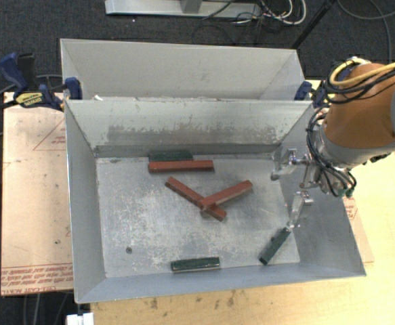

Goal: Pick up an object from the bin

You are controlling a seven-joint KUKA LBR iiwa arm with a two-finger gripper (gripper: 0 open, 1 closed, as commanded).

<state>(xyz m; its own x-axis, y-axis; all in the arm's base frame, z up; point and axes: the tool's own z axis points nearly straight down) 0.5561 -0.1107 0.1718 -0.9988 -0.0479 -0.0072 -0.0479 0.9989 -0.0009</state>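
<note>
My gripper (pixel 295 212) hangs low over the right side of the bin, close to the right wall. Its tip is just above the upper end of a short dark green bar (pixel 273 246), which lies slanted on the floor at the front right. Whether they touch I cannot tell. To the left, near the middle of the bin, two red-brown bars lie across each other: a longer one (pixel 192 195) and one (pixel 230 193) slanting up to the right.
Another dark green bar (pixel 195 265) lies flat along the front wall. At the back, a red-brown bar (pixel 181 166) lies beside a dark green one (pixel 171 157). The arm with its orange cover and cables stands over the bin's right rim.
</note>
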